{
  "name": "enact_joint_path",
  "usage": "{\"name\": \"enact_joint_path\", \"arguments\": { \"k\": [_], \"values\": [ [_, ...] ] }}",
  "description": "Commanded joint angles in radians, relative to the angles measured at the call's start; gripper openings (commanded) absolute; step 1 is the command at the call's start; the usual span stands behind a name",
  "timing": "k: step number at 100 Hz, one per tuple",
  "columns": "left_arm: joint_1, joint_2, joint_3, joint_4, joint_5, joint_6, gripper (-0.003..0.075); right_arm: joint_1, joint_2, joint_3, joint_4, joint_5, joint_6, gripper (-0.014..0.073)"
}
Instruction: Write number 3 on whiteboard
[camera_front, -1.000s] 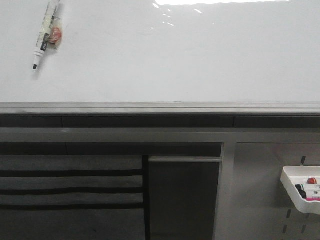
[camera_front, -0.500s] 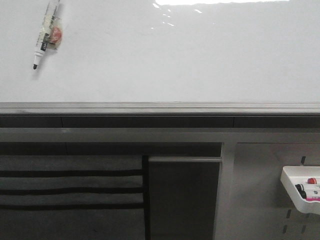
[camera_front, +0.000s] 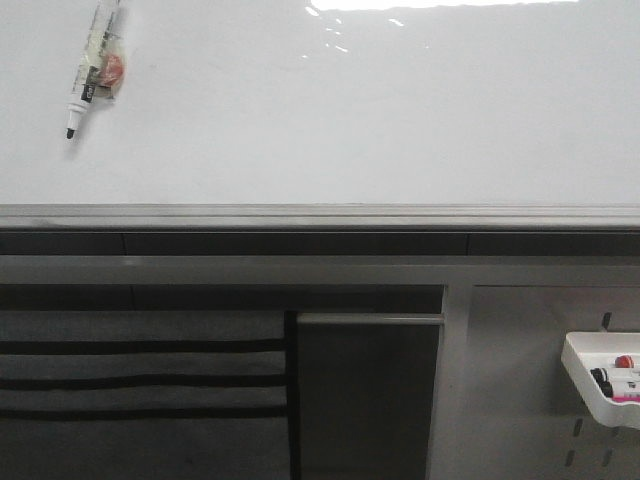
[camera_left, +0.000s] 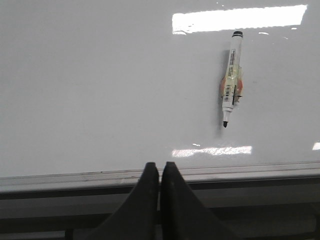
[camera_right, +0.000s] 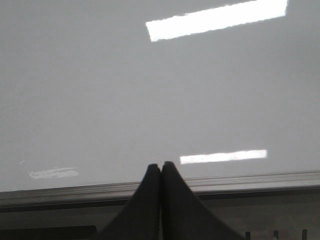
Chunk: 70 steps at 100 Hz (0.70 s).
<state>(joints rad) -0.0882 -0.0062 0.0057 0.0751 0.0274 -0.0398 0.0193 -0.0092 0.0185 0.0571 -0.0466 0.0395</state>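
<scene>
Your whiteboard (camera_front: 350, 110) carries no digit; its surface is bare of ink. A black-tipped marker (camera_front: 92, 68) sits on it at upper left, tip down. Your left gripper (camera_left: 159, 172) and right gripper (camera_right: 161, 172) each have fingers pressed together, holding nothing, near the board's grey lower edge (camera_front: 320, 215). A white tray (camera_front: 585, 375) holds markers at lower right.

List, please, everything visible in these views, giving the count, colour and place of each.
whiteboard: one, glossy white with glare, no writing, upper half of the front view.
marker: one, white barrel, black tip down, uncapped, on the board's upper left.
tray: one, white, on the grey perforated panel at lower right.
markers in tray: a few, red, black and pink parts showing.
left gripper: one, black, shut and empty, below the marker.
right gripper: one, black, shut and empty.
</scene>
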Motion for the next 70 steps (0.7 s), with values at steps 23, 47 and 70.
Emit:
{"name": "enact_joint_path", "arguments": {
  "k": [23,47,70],
  "values": [
    [-0.008,-0.03,-0.002,-0.005,-0.118,-0.011,-0.0018,-0.006,-0.02,0.015,-0.001,-0.078,-0.002,-0.0074],
    [-0.008,-0.004,-0.175,-0.065,-0.027,-0.011,-0.0018,-0.004,-0.013,-0.146,-0.001,0.227,-0.002,-0.0074],
    [-0.008,0.159,-0.427,-0.059,0.195,-0.011,-0.0018,-0.004,0.112,-0.364,-0.001,0.384,-0.039,-0.0074]
  ]
}}
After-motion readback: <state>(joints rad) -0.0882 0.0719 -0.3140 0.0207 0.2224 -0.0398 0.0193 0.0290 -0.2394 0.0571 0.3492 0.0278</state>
